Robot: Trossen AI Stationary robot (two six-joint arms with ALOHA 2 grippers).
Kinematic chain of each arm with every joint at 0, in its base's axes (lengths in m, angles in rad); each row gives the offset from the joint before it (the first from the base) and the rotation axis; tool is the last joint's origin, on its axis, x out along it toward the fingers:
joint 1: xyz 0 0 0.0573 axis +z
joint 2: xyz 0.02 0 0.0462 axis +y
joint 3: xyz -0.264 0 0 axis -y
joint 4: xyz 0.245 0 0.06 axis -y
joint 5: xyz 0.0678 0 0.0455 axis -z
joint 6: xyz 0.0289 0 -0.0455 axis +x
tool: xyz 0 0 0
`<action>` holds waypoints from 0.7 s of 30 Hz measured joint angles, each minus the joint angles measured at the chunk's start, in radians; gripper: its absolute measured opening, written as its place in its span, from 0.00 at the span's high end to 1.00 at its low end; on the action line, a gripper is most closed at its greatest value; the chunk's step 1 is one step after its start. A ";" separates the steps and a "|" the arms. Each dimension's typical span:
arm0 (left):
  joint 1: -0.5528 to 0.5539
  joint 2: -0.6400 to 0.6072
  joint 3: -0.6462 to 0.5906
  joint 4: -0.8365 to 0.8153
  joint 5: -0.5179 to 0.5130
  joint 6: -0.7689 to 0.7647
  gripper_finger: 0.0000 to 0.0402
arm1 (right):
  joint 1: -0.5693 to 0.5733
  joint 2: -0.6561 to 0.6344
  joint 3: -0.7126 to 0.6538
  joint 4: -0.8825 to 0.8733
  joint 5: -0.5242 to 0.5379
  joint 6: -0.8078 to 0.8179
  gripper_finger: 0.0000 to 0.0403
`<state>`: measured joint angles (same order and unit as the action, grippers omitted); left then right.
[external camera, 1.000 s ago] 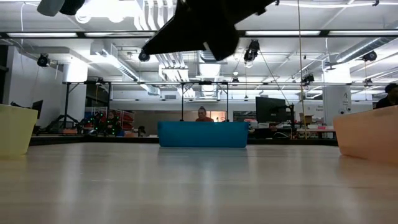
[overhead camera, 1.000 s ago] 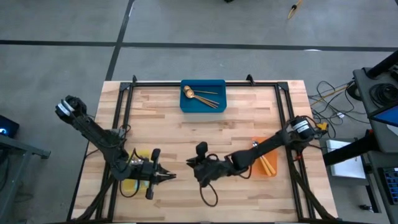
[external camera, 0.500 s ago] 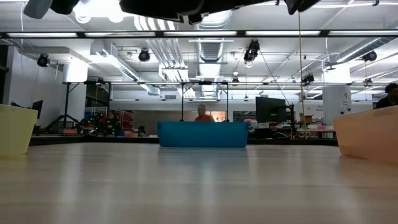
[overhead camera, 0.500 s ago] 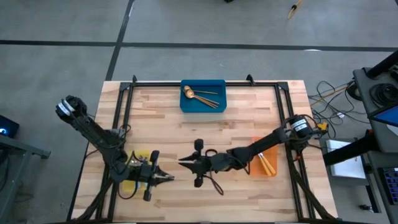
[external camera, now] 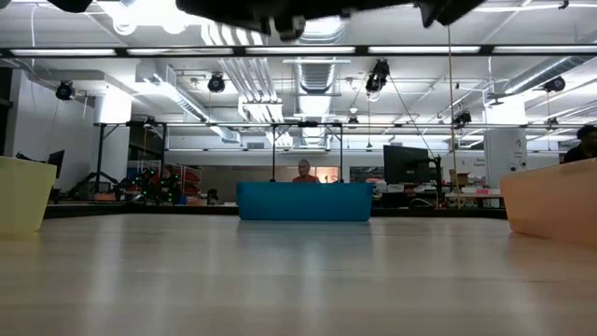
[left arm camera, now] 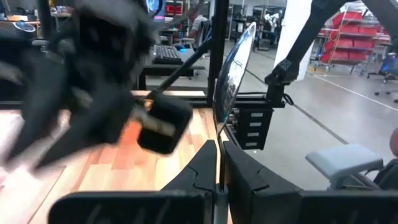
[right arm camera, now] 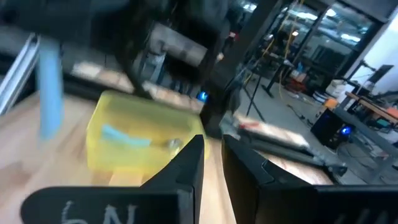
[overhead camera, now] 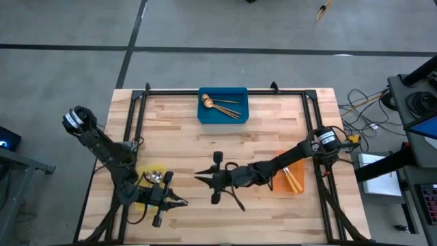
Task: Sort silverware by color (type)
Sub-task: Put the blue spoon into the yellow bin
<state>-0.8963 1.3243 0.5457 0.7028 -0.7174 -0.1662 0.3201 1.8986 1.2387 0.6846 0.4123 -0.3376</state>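
From above, 2 or 3 gold spoons [overhead camera: 220,105] with thin handles lie in the blue bin [overhead camera: 222,116] at 12 o'clock on the table [overhead camera: 273,133]; orange-handled spoons [overhead camera: 293,179] lie in the orange bin [overhead camera: 280,184] at 4 o'clock, partly under the right arm; silver bowls of spoons [overhead camera: 154,178] show in the yellow bin [overhead camera: 153,169] at 8 o'clock, mostly hidden by the left arm. The left gripper [overhead camera: 183,202] sits at 7 o'clock and the right gripper [overhead camera: 199,180] near 6 o'clock, the left holding a spoon upright, the right with fingers together on nothing. At table level, the 3 bins hide their contents. The left wrist camera shows fingers [left arm camera: 202,171] pressed together beside a blurred arm. The right wrist camera shows its fingers [right arm camera: 189,158] nearly touching and a light-blue handle [right arm camera: 127,136] in the yellow bin.
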 joint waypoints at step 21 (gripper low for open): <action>-0.055 -0.049 0.000 0.011 -0.007 0.040 1.00 | -0.058 -0.050 0.153 -0.499 -0.136 0.226 0.98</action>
<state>-0.9513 1.2753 0.5461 0.7137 -0.7240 -0.1267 0.2624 1.8485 1.3915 0.1856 0.2765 -0.1115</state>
